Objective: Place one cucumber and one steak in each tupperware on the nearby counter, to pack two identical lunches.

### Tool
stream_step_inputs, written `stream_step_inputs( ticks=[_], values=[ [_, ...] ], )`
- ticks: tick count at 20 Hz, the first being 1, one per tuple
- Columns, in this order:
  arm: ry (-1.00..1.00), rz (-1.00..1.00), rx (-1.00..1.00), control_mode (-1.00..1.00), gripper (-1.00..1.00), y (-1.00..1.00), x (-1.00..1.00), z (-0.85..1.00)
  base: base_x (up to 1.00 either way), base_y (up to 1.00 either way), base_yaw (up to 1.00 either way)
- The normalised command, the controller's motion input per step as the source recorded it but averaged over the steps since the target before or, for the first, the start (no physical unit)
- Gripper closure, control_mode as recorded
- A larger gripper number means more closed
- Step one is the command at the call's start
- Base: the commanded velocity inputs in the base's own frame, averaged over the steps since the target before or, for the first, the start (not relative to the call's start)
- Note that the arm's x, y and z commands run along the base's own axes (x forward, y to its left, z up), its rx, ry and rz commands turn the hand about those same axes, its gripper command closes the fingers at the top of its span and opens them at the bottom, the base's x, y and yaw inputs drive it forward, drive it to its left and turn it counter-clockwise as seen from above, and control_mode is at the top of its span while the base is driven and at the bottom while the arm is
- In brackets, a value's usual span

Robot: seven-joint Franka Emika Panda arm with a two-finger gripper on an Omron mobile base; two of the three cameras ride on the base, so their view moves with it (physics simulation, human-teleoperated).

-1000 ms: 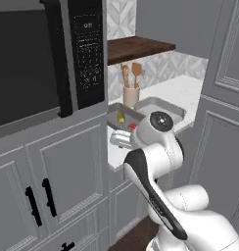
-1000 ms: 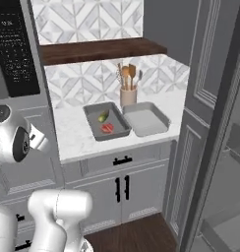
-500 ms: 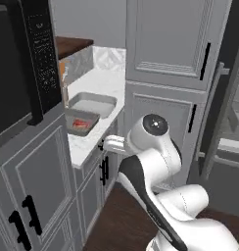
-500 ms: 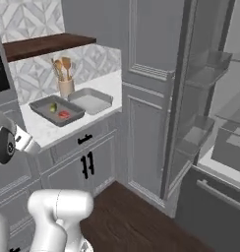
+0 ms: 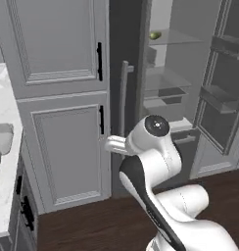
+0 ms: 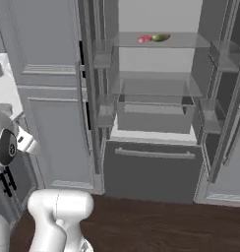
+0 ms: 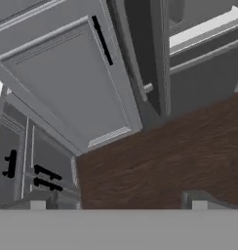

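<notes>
Grey dominates: a tall open refrigerator (image 6: 156, 113) stands ahead of the robot, its doors swung wide and its clear shelves and door bins showing in both base views. Beside it, on the arm's side, rises a tall grey pantry cabinet (image 5: 62, 103) with panelled doors and short black handles; the hand camera looks down across its lower door (image 7: 67, 83). Dark brown wooden floor (image 7: 165, 161) spreads beneath the hand and runs up to the fridge's lower drawer front (image 6: 151, 170).

White marble-look counter (image 5: 5, 162) shows as a strip at the far left edge of the left base view, well off to the hand's side, with a pale grey tupperware (image 5: 1, 137) just visible on it at the frame edge. Grey base cabinets with black handles (image 7: 43, 178) lie below it.

The gripper (image 7: 118, 197) points down at the bare floor, its two finger tips (image 7: 38, 199) spread as wide as they go, with nothing between them.

On the fridge's upper glass shelf, well above and far from the hand, one steak (image 6: 144, 38), a small pinkish-red slab, lies beside one cucumber (image 6: 161, 37), a stubby yellow-green piece; the two look to be touching or nearly so. The cucumber also shows in the left base view (image 5: 155, 35).
</notes>
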Motion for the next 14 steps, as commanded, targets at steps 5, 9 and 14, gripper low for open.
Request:
stream_step_inputs(
  ticks=[5, 9, 14],
  values=[
    [0.00, 0.00, 0.00, 1.00, -1.00, 0.00, 0.00, 0.00, -0.05, -0.95, -0.64],
    [0.00, 0.00, 0.00, 1.00, -1.00, 0.00, 0.00, 0.00, 0.11, -1.00, -0.30],
    [0.00, 0.00, 0.00, 1.00, -1.00, 0.00, 0.00, 0.00, 0.73, -0.45, 0.00]
  ],
)
